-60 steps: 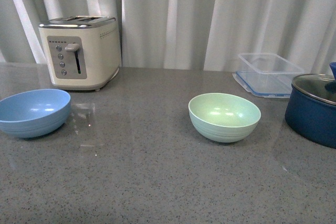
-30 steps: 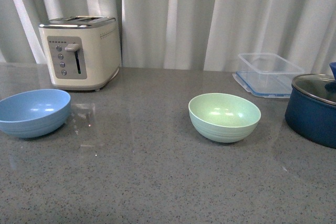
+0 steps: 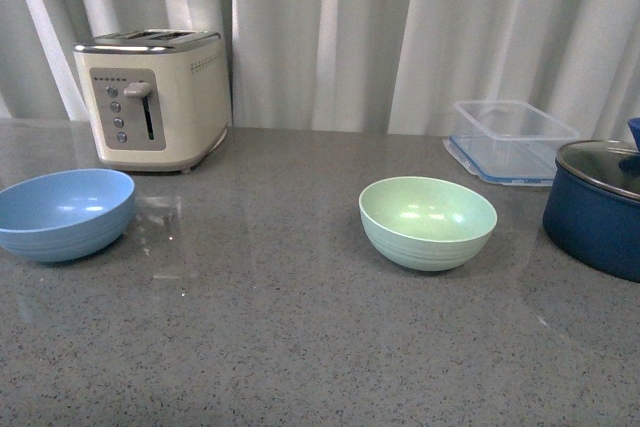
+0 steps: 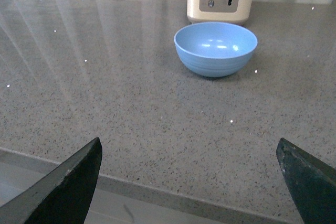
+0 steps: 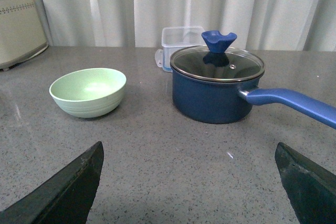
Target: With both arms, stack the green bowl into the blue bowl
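Note:
The green bowl [image 3: 428, 222] stands upright and empty on the grey counter, right of centre; it also shows in the right wrist view [image 5: 88, 91]. The blue bowl [image 3: 62, 213] stands upright and empty at the left edge, in front of the toaster; it also shows in the left wrist view [image 4: 216, 49]. Neither arm shows in the front view. My left gripper [image 4: 189, 182] is open and empty over the counter's near edge, well short of the blue bowl. My right gripper [image 5: 189, 184] is open and empty above the counter, well short of the green bowl.
A cream toaster [image 3: 155, 97] stands at the back left. A clear plastic container [image 3: 508, 139] sits at the back right. A dark navy pot with glass lid [image 3: 600, 204] stands right of the green bowl, its long handle [image 5: 294, 104] sticking out. Curtains hang behind.

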Tool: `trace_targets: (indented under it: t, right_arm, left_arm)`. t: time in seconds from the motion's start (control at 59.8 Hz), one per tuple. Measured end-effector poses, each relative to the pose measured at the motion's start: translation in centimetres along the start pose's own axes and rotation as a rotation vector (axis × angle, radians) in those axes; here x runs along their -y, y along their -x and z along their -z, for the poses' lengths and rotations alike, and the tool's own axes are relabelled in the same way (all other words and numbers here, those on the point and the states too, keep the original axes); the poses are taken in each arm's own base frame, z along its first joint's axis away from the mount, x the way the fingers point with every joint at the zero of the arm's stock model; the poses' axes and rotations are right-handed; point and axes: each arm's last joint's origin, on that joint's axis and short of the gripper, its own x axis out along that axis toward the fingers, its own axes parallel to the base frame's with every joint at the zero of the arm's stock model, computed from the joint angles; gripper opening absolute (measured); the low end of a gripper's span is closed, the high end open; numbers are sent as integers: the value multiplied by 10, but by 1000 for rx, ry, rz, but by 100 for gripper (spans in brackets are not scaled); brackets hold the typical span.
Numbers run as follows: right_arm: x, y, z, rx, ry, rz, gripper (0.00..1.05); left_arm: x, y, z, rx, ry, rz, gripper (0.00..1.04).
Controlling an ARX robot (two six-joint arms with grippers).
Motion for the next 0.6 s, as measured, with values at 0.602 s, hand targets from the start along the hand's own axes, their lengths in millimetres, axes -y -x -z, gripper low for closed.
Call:
trace_targets:
  t: [0.602]
  right_arm:
    - [0, 0, 0, 0, 0, -1, 95]
  left_arm:
    - [-25, -80, -136, -130, 151, 17, 98]
